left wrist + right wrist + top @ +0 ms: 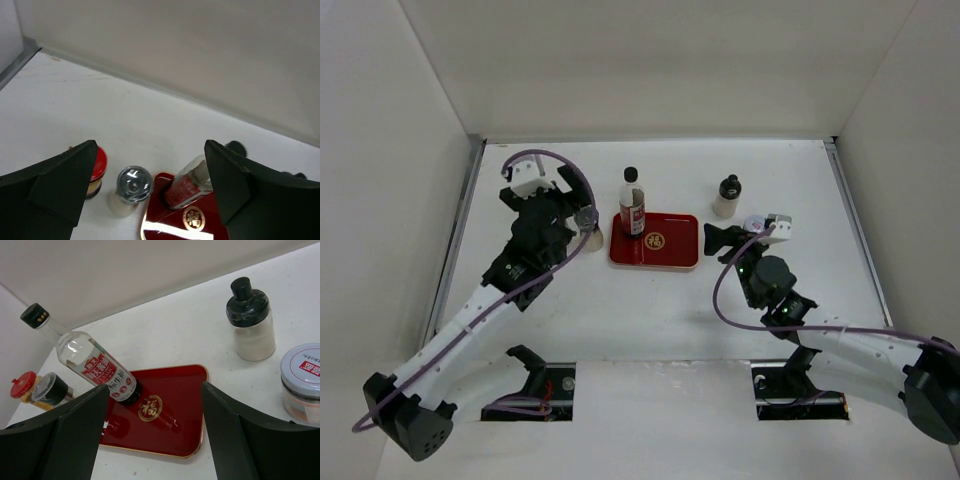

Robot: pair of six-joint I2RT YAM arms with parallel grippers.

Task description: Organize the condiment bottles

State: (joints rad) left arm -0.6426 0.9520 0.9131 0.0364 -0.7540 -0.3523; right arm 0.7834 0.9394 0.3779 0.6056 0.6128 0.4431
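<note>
A tall slim black-capped bottle (632,203) stands on the left end of the red tray (670,255). A grey-metal-capped shaker (587,221) stands on the table just left of the tray, and my left gripper (578,205) hangs open above it. In the left wrist view the shaker (131,186) lies between the open fingers, with a red-capped bottle (96,169) to its left. My right gripper (718,241) is open and empty at the tray's right edge. A squat whitish black-capped bottle (727,197) and a grey-lidded jar (756,222) stand to the right.
White walls close the table at the back and both sides. A metal strip (460,225) runs along the left edge. In the right wrist view the tray (172,432) with its gold emblem lies between the fingers, and the jar (303,381) stands at the far right.
</note>
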